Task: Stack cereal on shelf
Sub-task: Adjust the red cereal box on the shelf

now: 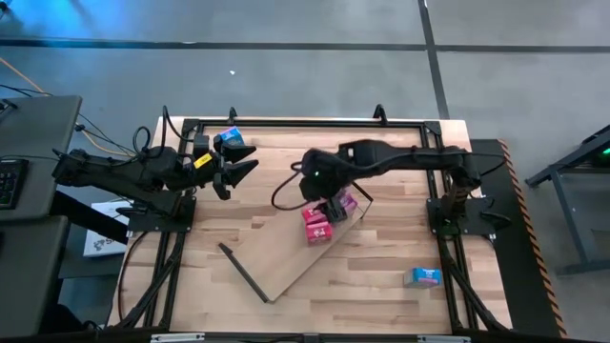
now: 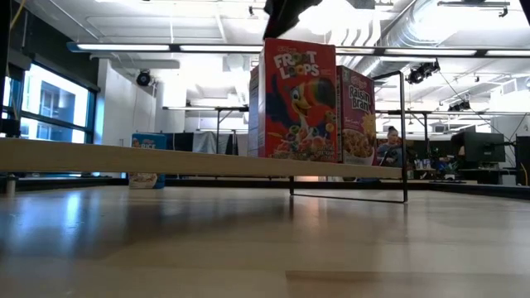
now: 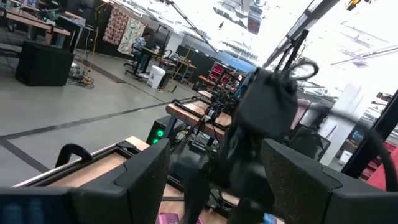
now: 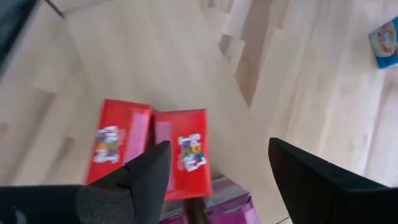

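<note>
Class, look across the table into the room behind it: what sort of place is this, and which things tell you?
Probably a robotics lab or workshop: exposed ceiling ducts, workbenches with monitors, and a person seated behind.

Bright ceiling lights (image 2: 331,16) glare overhead, the near tabletop (image 2: 248,248) is blurred, and both wrist views smear.

Butcher-block bench (image 1: 381,286) framed in black at centre. Grey floor (image 1: 286,76) with 2 dark seams toward 12 o'clock. Grey desk (image 1: 29,143) with a keyboard (image 1: 10,181) at 9 o'clock. Black stand (image 1: 572,181) at 3 o'clock. In the low view, monitors (image 2: 480,147) and a seated person (image 2: 389,149) behind.
</note>
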### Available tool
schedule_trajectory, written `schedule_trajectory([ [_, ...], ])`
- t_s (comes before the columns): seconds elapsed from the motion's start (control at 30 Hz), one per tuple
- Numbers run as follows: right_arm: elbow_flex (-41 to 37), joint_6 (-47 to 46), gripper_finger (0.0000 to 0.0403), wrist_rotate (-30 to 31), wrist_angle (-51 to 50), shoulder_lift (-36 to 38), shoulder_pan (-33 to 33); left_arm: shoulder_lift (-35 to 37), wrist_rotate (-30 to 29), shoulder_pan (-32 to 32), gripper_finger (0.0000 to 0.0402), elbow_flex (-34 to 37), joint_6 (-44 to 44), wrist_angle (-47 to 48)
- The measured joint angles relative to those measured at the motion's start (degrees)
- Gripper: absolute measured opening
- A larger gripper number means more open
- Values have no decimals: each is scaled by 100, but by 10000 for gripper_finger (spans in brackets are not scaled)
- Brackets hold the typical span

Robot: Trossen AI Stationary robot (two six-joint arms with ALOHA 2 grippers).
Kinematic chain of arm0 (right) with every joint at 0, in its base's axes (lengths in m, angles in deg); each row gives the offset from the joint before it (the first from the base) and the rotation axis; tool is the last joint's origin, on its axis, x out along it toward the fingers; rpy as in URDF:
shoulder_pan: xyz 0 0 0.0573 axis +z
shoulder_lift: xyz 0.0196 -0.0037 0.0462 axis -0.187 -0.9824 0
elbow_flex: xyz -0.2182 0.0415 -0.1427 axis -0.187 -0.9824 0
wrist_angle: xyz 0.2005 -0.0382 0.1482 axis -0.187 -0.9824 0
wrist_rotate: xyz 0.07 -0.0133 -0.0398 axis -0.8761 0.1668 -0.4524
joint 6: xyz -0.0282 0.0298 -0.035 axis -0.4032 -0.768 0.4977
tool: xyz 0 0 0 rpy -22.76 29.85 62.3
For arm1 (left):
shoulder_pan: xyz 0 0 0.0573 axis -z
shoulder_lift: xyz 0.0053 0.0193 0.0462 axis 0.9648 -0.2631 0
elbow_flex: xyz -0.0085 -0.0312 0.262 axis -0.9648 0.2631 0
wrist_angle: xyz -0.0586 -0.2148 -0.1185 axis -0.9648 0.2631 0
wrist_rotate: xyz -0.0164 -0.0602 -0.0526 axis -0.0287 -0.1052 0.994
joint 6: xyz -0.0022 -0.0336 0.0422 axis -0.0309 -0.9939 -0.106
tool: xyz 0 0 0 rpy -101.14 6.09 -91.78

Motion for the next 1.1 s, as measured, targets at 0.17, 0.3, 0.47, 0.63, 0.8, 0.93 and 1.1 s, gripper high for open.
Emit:
schedule_trajectory([
  [0.17, 290, -402, 235, -491, -623, 62, 1, 0, 161, -2, 246, 0, 0, 104],
  [0.3, -81, -718, 168, -663, -803, 390, 220, 0, 301, -1, 246, 0, -1, 285],
  [0.47, -1085, -1649, 34, -757, -523, 1178, 598, 0, 352, -2, 246, 0, 4, 304],
  [0.63, -2654, -3568, 23, -534, 560, 2393, 1228, 2, 358, -2, 246, 0, 30, 302],
  [0.8, -4218, -6159, 5, 371, 1947, 3594, 2164, 2, 615, -2, 246, 0, 349, 302],
  [0.93, -5226, -8078, 5, 1066, 3220, 4144, 2916, 2, 719, 0, 246, 0, 516, 302],
  [1.1, -6011, -9638, 1, 1948, 4293, 4092, 3636, 2, 789, -2, 246, 0, 725, 299],
])
